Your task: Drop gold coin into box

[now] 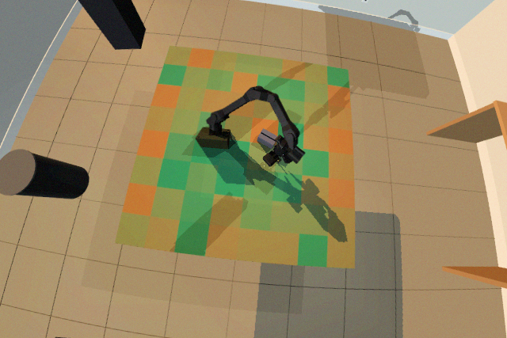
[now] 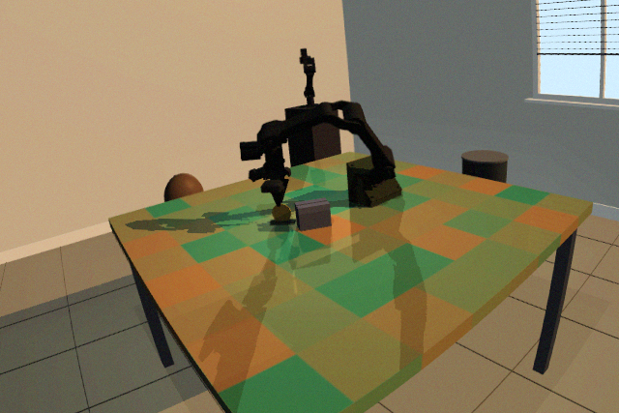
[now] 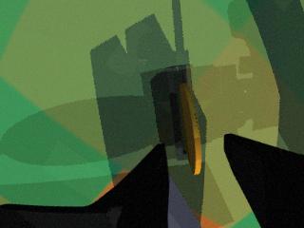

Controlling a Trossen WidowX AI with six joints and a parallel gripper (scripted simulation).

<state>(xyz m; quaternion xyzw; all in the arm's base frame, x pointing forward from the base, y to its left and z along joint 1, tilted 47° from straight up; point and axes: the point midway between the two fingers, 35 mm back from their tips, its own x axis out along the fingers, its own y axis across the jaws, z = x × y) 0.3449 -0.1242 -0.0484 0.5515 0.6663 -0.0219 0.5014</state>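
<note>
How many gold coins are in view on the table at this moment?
1. The gold coin stands on edge in its dark-green holder, beside the grey box, right below the open end effector. No others show.

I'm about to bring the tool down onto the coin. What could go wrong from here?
1. In the wrist view the coin sits edge-on, nearer the left fingertip than the right. An uneven close may tip it out of the holder.
2. The tool is only partly open, so a slight sideways drift on descent could land a fingertip on the coin's rim.
3. The grey box stands close beside the coin; the lift and swing could clip it.
</note>
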